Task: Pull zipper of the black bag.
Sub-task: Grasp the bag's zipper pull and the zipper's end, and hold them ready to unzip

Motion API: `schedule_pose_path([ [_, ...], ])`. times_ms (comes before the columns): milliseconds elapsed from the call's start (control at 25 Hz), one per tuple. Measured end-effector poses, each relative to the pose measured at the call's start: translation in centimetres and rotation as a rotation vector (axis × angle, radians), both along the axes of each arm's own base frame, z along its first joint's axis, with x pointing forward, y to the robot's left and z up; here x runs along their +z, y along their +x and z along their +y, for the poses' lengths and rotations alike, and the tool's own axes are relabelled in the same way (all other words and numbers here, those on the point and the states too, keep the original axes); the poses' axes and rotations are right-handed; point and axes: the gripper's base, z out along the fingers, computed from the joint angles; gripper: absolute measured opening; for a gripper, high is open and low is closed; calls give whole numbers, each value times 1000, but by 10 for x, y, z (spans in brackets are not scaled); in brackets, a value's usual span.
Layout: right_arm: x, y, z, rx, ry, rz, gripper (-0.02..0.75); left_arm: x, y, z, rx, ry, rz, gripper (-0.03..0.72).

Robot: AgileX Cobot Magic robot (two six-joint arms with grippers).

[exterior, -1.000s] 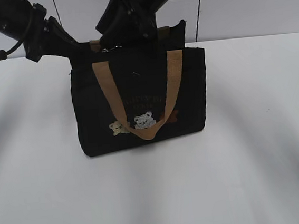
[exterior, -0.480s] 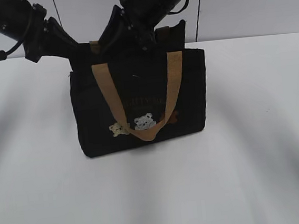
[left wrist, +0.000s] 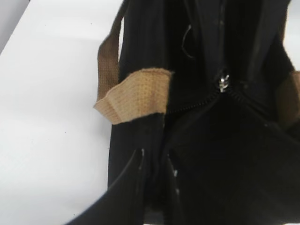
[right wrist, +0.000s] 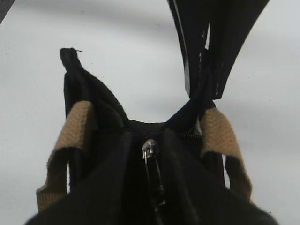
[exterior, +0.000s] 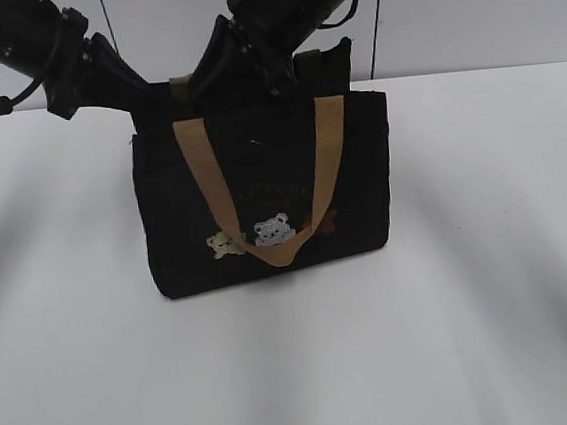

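The black bag [exterior: 258, 155] stands upright on the white table, with bear patches and a tan handle [exterior: 204, 170] on its front. My left gripper [left wrist: 157, 157] is shut on the black fabric at the bag's left end; it also shows in the right wrist view [right wrist: 202, 89]. My right gripper [right wrist: 152, 187] reaches over the bag's top near the middle [exterior: 240, 76] and is closing on the zipper. The silver slider [right wrist: 150, 147] sits just ahead of its fingers, with the tab running back between them. The slider also shows in the left wrist view [left wrist: 223, 83].
The white table [exterior: 491, 283] spreads in front of and beside the bag. A pale wall [exterior: 474, 3] and thin hanging cables [exterior: 375, 33] are behind. The bag's second tan handle [left wrist: 133, 96] folds over the top near the left gripper.
My right arm has come down slightly toward the bag's top. The left arm and the bag have hardly moved.
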Motion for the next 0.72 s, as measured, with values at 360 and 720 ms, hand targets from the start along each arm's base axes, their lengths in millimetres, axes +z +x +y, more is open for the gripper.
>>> schedule_pose_path([
  [360, 0, 0, -1, -1, -1, 4, 36, 0, -1, 0, -9, 0, 8, 44],
  [720, 5, 9, -20, -70, -12, 27, 30, 1, -1, -1, -6, -19, 14, 43],
])
